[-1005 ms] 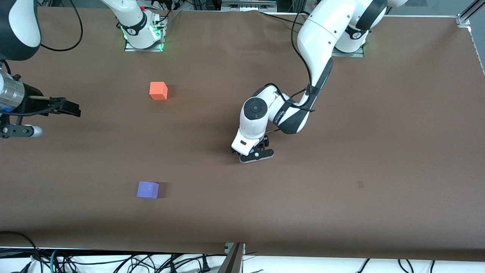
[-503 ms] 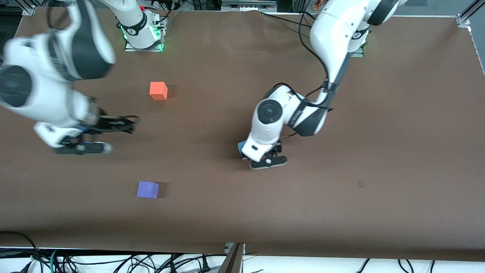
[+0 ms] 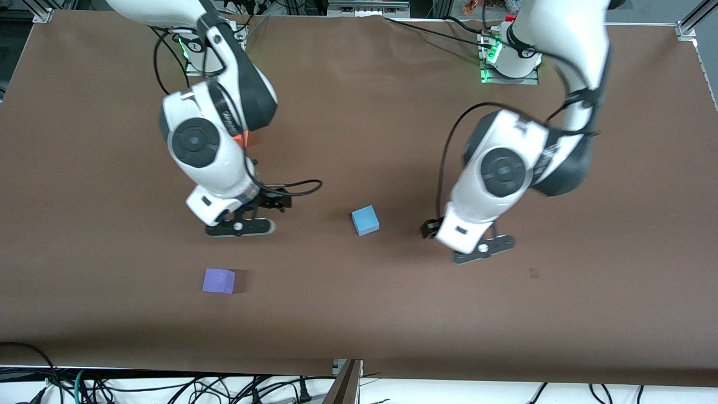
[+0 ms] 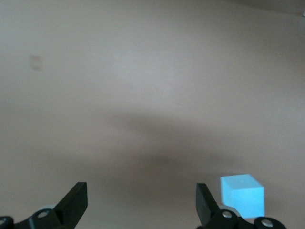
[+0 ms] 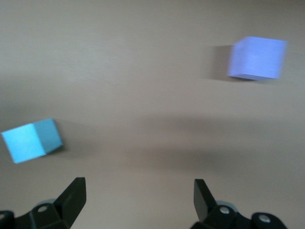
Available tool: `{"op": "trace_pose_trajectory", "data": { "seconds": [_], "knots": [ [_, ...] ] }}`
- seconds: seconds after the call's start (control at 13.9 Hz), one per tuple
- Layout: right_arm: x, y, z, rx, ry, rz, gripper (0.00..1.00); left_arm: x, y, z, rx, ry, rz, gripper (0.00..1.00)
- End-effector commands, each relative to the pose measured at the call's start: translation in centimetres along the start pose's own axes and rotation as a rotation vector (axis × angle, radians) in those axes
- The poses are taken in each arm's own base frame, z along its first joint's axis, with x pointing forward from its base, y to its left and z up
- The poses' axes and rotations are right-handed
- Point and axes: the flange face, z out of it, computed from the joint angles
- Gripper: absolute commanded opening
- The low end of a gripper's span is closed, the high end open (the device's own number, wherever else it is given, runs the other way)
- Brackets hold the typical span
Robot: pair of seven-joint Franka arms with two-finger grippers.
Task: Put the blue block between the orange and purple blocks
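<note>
the blue block (image 3: 365, 220) sits flat on the brown worktop (image 3: 359, 314), roughly mid-worktop, with nothing touching it. the left hand (image 3: 468, 247) hangs over bare worktop just beside the block, toward the left arm's end, and its two fingers (image 4: 76, 202) stand spread wide with nothing between them (the left wrist view shows the blue block (image 4: 242, 194) just outside one fingertip, not within the gap).

the right hand (image 3: 247, 216) hangs over the worktop toward the right arm's end, well apart from the blue block, and it too is released, fingers (image 5: 71, 198) splayed and holding nothing. from the right wrist view the blue block (image 5: 32, 140) lies off to one side of the hand and the purple block (image 5: 257, 57) off to the other, both clear of the fingers.

the purple block (image 3: 219, 280) rests nearer the front camera than the right hand. the orange block (image 3: 243, 138) is mostly hidden under the right arm's bulky wrist, only a sliver of orange showing, farther from the camera than the purple one. the blue block lies to the left arm's side of both of them, not in the gap between them.
</note>
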Motion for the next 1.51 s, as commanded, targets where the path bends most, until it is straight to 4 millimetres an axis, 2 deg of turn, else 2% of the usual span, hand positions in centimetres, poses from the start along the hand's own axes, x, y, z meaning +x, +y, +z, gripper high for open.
{"op": "trace_pose_trajectory", "data": {
  "seconds": [0.0,0.14,0.29,0.5,0.65,0.79,0.86,1.01,1.15,1.44],
  "knots": [
    [-0.7,-5.3,3.9,0.046,0.053,-0.011,1.0,-0.4,-5.9,-5.8,-0.02,-0.02,0.098,1.0],
    [-1.7,-9.3,7.0,0.07,0.106,-0.059,1.0,-0.8,-9.1,-10.2,-0.064,-0.006,0.14,1.0],
    [-2.5,-11.3,9.7,0.076,0.119,-0.095,1.0,-1.1,-12.7,-14.1,-0.081,0.011,0.2,1.0],
    [-4.0,-13.5,12.4,0.072,0.108,-0.135,1.0,-1.7,-17.6,-17.1,-0.066,-0.018,0.206,1.0],
    [-4.2,-13.9,13.9,0.075,0.118,-0.16,1.0,-2.9,-19.8,-17.7,-0.057,-0.038,0.188,1.0],
    [-4.8,-15.4,15.3,0.097,0.162,-0.208,1.0,-5.3,-21.6,-17.1,-0.043,-0.02,0.195,1.0],
    [-4.8,-15.7,15.9,0.102,0.17,-0.211,1.0,-5.9,-22.8,-16.5,-0.036,-0.008,0.186,1.0],
    [-5.1,-16.2,16.8,0.112,0.187,-0.222,1.0,-5.0,-25.1,-15.9,-0.019,0.006,0.216,1.0],
    [-6.0,-17.7,17.7,0.114,0.189,-0.247,1.0,-3.9,-28.1,-16.1,-0.018,0.017,0.207,1.0],
    [-6.2,-17.8,18.8,0.107,0.188,-0.254,1.0,-3.6,-28.9,-16.6,-0.017,0.009,0.185,1.0]
  ]
}}
